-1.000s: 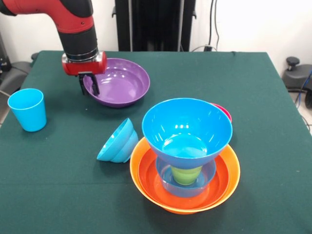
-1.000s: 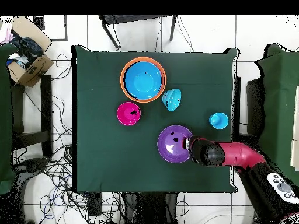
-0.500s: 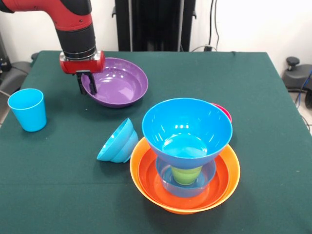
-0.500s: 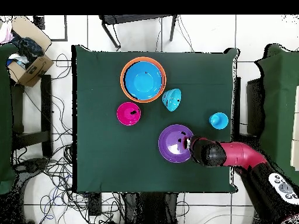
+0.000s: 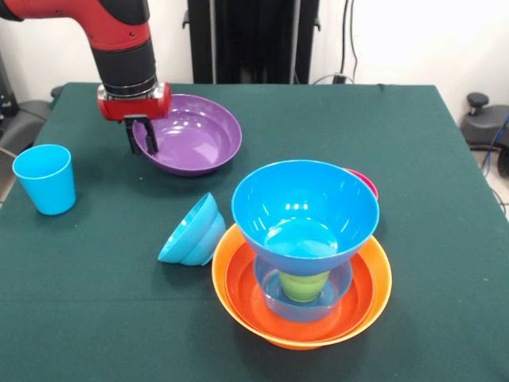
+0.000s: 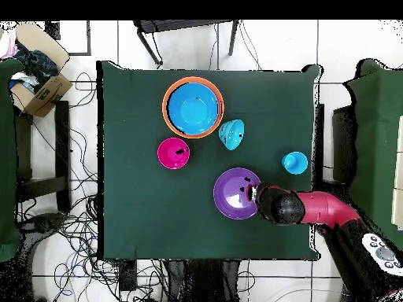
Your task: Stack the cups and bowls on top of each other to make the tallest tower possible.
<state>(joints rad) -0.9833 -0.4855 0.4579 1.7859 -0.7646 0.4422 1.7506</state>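
Front view: hand [image 5: 141, 136] clenched on the purple bowl [image 5: 191, 134] rim, bowl tilted off the worktop [image 5: 445, 159]. Tower [image 5: 304, 255] near the front; light blue cup [image 5: 45, 178] well apart.

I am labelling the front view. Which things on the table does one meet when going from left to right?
Light blue cup → gripper at the purple bowl's rim → purple bowl → tipped blue bowl → tower in the orange bowls.
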